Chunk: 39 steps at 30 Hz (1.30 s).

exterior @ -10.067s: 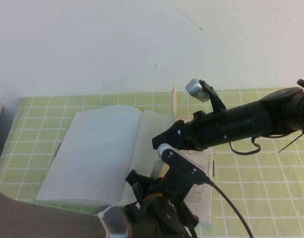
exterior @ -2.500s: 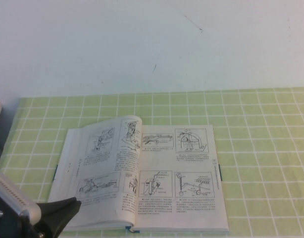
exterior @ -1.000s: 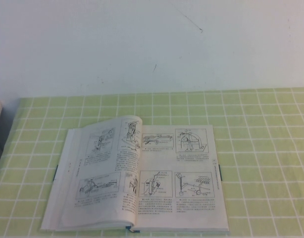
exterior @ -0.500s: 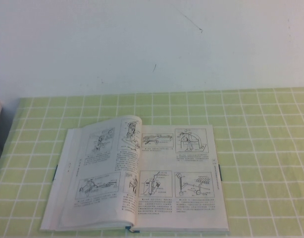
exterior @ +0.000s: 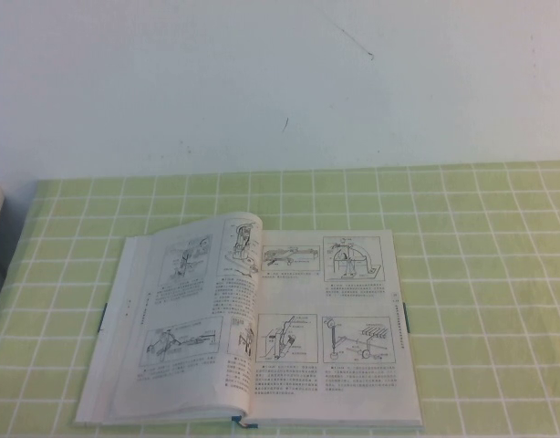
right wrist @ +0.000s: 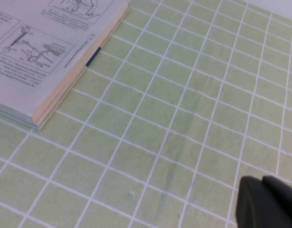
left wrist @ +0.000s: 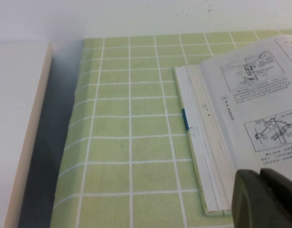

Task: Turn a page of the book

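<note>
1. One book [exterior: 262, 324] lies open and flat on my green-checked tablecloth [exterior: 481, 274], near the table's front edge, in the middle and a little to my left.
2. Its two facing pages show black technical drawings with text blocks.
3. One page [exterior: 193, 315] on the left side arches slightly near the spine instead of lying flat.
4. My left gripper [left wrist: 265, 199] hangs in front of the book, short of its near edge; the fingers look pressed together, holding nothing.
5. My right gripper [right wrist: 267, 204] sits over bare cloth, well apart from the book's right edge, closed and empty.
6. One pale board [left wrist: 17, 128] lies beside the cloth on my left.
</note>
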{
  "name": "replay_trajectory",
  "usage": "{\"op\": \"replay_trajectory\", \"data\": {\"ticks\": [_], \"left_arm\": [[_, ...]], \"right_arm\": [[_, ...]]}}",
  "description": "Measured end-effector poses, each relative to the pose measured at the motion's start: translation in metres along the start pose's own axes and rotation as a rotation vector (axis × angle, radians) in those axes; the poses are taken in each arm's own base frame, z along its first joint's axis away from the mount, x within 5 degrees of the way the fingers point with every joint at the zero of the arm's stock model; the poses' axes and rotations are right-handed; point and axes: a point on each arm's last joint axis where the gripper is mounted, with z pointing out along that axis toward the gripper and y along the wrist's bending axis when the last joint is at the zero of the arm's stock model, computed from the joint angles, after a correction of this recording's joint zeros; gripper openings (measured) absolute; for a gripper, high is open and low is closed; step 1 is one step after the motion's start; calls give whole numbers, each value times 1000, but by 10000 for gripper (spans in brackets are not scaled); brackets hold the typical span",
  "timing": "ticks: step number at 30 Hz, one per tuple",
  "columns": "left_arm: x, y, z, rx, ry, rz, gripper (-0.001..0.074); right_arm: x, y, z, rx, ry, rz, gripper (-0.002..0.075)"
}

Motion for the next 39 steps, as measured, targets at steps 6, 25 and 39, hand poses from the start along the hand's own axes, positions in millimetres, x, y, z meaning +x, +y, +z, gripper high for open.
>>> {"op": "replay_trajectory", "data": {"ticks": [6,25,39], "left_arm": [[0,-3,0,28,2,45,-4],[0,-4,0,40,2,84,-4],[0,-4,0,42,2,84,-4]], "right_arm": [[0,0,0,0,0,0,-1],[0,0,0,0,0,0,-1],[0,0,0,0,0,0,-1]]}}
